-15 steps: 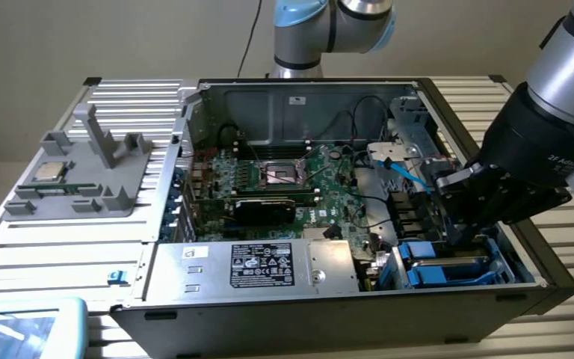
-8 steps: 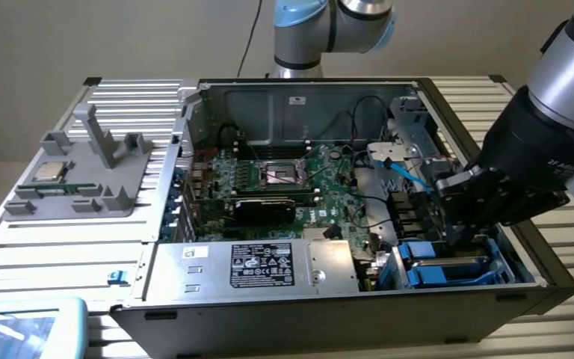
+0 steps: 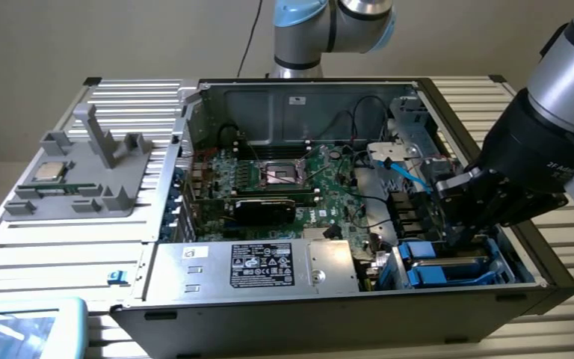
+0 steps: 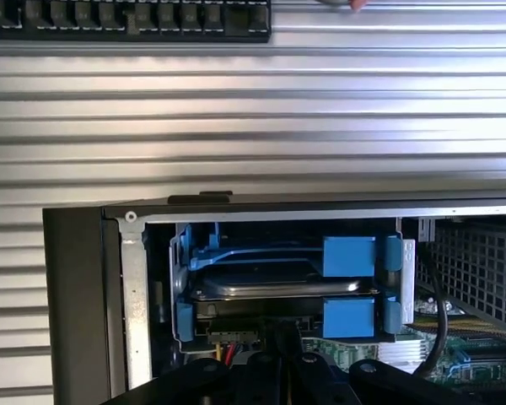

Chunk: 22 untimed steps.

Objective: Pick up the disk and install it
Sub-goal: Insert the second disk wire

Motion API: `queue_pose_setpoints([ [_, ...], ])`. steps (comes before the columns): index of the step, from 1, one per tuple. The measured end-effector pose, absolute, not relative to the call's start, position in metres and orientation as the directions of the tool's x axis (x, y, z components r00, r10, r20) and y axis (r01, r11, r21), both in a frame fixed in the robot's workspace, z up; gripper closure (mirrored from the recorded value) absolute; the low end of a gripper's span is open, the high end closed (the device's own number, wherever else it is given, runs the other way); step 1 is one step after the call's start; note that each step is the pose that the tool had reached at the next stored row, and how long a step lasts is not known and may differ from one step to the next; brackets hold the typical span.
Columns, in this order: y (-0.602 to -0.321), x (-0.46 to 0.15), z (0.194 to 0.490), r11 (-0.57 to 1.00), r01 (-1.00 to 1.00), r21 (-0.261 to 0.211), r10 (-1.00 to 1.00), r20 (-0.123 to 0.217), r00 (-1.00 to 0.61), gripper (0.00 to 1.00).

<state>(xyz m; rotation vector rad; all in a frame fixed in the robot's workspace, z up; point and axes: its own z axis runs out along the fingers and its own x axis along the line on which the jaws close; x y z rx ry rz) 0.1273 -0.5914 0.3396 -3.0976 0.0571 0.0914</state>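
Claw (image 3: 459, 224) clenched, empty, w/ tips just above the disk (image 4: 278, 287). Disk stands on edge in its blue bracket (image 4: 348, 256) in the corner bay of the open computer case (image 3: 297, 93), near the power supply box (image 3: 257, 265). Case rests on slatted surface (image 3: 57, 247).

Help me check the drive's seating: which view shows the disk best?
The wrist view: the disk stands on edge in its blue bracket inside the case's bay, its silver edge showing. In the exterior view the arm's gripper is above and behind it, leaving its silver edge visible between the blue rails.
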Motion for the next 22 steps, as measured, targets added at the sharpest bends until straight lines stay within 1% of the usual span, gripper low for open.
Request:
queue_pose_setpoints([
  [6, -0.592, 0.128, 0.338, -0.998, -0.037, -0.046, -0.034, -0.06, 0.998, 0.89],
  [13, -0.593, 0.131, 0.353, -0.998, -0.037, -0.047, -0.034, -0.074, 0.997, 0.89],
  [22, -0.593, 0.139, 0.349, -0.998, -0.037, -0.055, -0.033, -0.08, 0.996, 0.89],
])
